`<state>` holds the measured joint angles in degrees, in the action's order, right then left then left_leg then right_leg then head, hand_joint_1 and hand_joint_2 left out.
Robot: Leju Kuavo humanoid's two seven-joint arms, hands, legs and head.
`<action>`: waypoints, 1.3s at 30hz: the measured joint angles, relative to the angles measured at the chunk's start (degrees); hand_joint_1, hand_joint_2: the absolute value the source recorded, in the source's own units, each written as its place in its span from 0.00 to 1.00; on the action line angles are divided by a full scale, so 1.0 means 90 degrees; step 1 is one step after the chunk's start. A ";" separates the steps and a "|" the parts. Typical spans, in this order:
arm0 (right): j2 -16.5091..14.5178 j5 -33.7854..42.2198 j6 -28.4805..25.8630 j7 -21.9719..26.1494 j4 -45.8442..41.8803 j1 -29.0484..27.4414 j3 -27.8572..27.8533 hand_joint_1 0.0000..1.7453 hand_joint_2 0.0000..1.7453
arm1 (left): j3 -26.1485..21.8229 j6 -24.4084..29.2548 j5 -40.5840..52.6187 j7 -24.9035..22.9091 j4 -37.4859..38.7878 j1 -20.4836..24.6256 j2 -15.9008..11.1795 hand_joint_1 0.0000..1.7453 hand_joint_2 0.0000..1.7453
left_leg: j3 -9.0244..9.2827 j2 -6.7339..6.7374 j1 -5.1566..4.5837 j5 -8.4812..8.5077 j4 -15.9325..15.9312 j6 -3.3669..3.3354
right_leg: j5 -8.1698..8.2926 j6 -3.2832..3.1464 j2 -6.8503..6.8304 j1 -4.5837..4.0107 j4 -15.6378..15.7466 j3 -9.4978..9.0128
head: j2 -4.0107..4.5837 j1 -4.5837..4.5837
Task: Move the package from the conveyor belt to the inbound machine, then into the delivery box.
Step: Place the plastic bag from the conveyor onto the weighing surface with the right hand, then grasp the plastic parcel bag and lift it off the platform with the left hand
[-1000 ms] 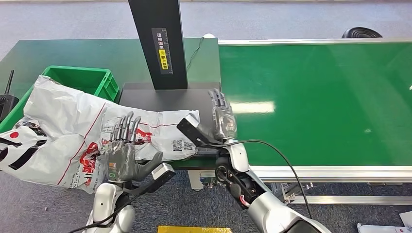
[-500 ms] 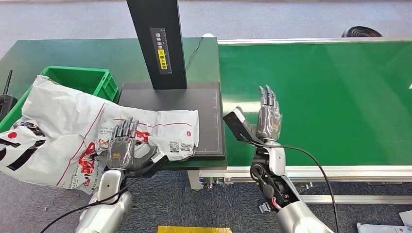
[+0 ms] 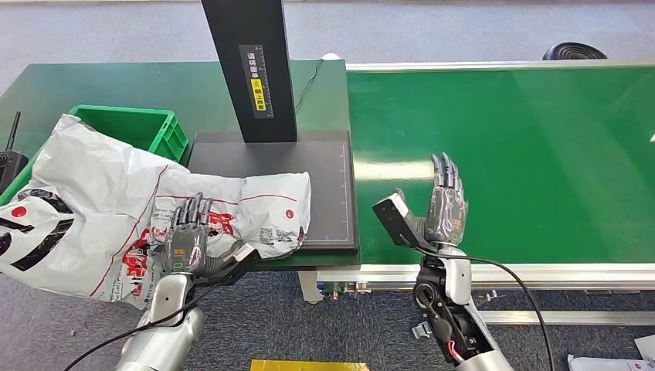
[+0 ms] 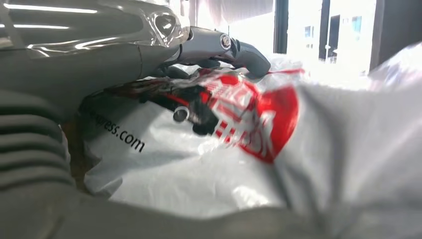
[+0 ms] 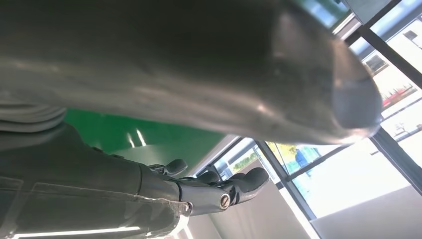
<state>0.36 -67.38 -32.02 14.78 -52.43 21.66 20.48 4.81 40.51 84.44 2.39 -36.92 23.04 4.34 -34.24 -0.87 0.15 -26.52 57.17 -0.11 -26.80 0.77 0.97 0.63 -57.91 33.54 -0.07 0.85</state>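
The package (image 3: 108,193) is a large white plastic mailer with red and black print. It lies crumpled against another mailer that lies across the green delivery box (image 3: 135,127), and its right end rests on the black platform of the inbound machine (image 3: 328,182). My left hand (image 3: 188,246) grips the package's front edge, fingers on top and thumb beside it. In the left wrist view those fingers (image 4: 229,45) press into the bag (image 4: 259,164). My right hand (image 3: 444,205) is raised over the front edge of the conveyor belt (image 3: 533,147), fingers straight and apart, holding nothing. Its fingers (image 5: 234,186) show bare in the right wrist view.
The machine's black column (image 3: 251,69) rises behind the platform. The box and machine stand on a dark green table (image 3: 116,81). A black device with an antenna (image 3: 9,162) sits at the left edge. A yellow object (image 3: 309,365) lies on the grey floor below.
My right hand has left the package and swung right over the belt's front edge. My left hand has lowered onto the package and closed on it; the package's right end slid slightly left.
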 joint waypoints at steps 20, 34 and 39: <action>0.0030 -0.0072 0.0098 0.0024 -0.0257 -0.0138 -0.0008 0.00 0.00 | -0.0260 0.0016 -0.0152 0.0185 -0.0016 -0.0002 0.0038 0.03 1.00 | 0.0045 0.0002 0.0001 -0.0001 -0.0003 0.0003 | -0.0001 -0.0001 0.0001 -0.0004 0.0000 -0.0044 | 0.0000 0.0000; 0.0056 -0.0201 0.0210 -0.0102 -0.0729 -0.0302 -0.0237 0.00 0.00 | -0.0447 0.0019 -0.0394 0.0334 0.0237 0.0106 0.0037 0.95 1.00 | 0.0052 0.0003 0.0001 -0.0001 -0.0004 0.0003 | -0.0001 -0.0002 0.0002 -0.0004 0.0000 -0.0051 | 0.0000 0.0000; 0.0101 -0.0229 0.0240 -0.0109 -0.0925 -0.0389 -0.0354 0.00 0.00 | -0.0509 0.0027 -0.0473 0.0356 0.0287 0.0210 0.0029 0.93 1.00 | 0.0052 0.0003 0.0000 -0.0002 -0.0004 0.0003 | -0.0001 -0.0001 0.0002 -0.0003 0.0000 -0.0051 | 0.0000 0.0001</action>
<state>1.27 -69.44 -29.86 13.79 -60.75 18.15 17.29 0.23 40.75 80.19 5.60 -34.34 24.93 4.60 -33.77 -0.84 0.15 -26.54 57.14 -0.08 -26.81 0.76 0.99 0.60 -57.91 33.08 -0.07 0.86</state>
